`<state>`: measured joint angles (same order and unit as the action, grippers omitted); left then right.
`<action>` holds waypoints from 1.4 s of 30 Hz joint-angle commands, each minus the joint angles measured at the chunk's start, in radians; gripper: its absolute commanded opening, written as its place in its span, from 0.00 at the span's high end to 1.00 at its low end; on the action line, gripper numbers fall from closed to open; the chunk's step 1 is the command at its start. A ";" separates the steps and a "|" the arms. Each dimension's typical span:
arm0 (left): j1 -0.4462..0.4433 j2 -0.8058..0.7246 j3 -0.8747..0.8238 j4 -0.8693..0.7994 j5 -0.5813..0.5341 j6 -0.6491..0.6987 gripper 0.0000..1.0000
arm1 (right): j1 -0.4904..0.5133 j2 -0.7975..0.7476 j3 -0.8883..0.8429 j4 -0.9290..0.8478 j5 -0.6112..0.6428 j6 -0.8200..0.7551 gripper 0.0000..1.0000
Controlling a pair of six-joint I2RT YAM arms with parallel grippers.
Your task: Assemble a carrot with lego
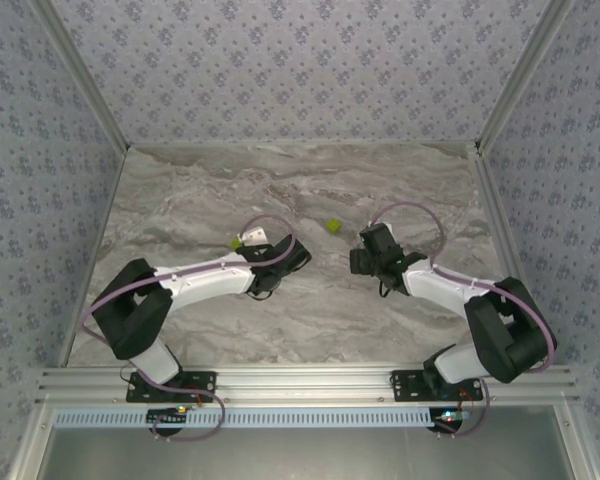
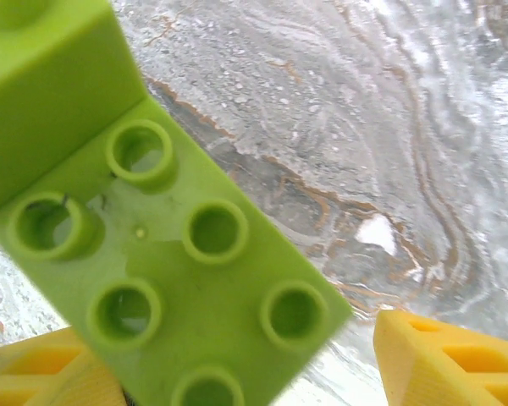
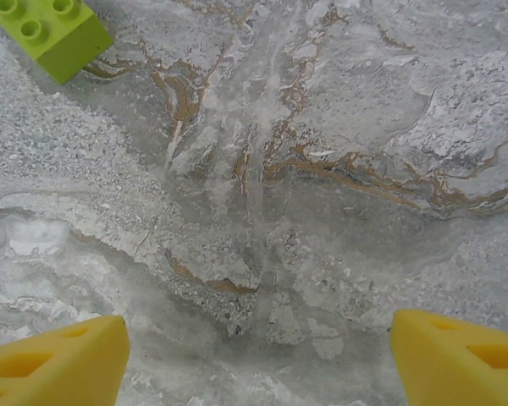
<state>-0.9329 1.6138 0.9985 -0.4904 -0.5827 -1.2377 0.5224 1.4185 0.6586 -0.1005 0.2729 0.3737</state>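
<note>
Hovering open and empty, the right gripper [image 3: 258, 330] had a loose lime-green brick [image 3: 44, 34] ahead-left; the left gripper [image 2: 224, 355], jaws parted, flanked joined green bricks [image 2: 178, 254].

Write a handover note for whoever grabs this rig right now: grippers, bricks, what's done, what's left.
Left gripper: jaws open, a lime-green stack of two studded plastic bricks between them, gap at one finger; not clamped.
Right gripper: jaws open, empty, above the grey marble-patterned table.
Loose lime-green square plastic brick lies on the table between the two grippers.
Done: two green leaf bricks joined.
Left: probably add the loose brick; carrot not finished.
</note>
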 commanded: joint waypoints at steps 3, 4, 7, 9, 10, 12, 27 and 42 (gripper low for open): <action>-0.021 -0.030 0.005 -0.003 0.040 0.027 0.30 | 0.010 0.010 0.020 0.016 -0.005 -0.007 0.18; -0.021 -0.027 0.002 0.009 0.047 0.033 0.30 | 0.010 0.012 0.021 0.013 -0.006 -0.009 0.18; -0.021 -0.016 0.001 0.052 0.069 0.052 0.30 | 0.011 0.013 0.027 0.012 -0.003 -0.011 0.18; -0.021 -0.006 0.008 0.073 0.081 0.069 0.30 | 0.010 0.015 0.030 0.011 0.000 -0.017 0.18; -0.020 0.002 0.016 0.084 0.083 0.078 0.30 | 0.009 0.014 0.032 0.010 0.000 -0.021 0.17; -0.021 0.016 0.024 0.098 0.085 0.093 0.30 | 0.008 0.017 0.038 0.007 0.003 -0.025 0.17; -0.021 0.053 0.091 0.198 0.171 0.202 0.30 | -0.029 0.067 0.040 0.084 -0.052 -0.104 0.16; 0.088 -0.389 0.092 0.064 0.269 0.506 0.29 | -0.098 0.389 0.311 0.168 -0.391 -0.444 0.14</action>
<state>-0.9020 1.3132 1.1065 -0.3450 -0.3264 -0.8082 0.4305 1.7611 0.9047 0.0944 -0.0364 0.0071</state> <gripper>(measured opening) 0.712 0.859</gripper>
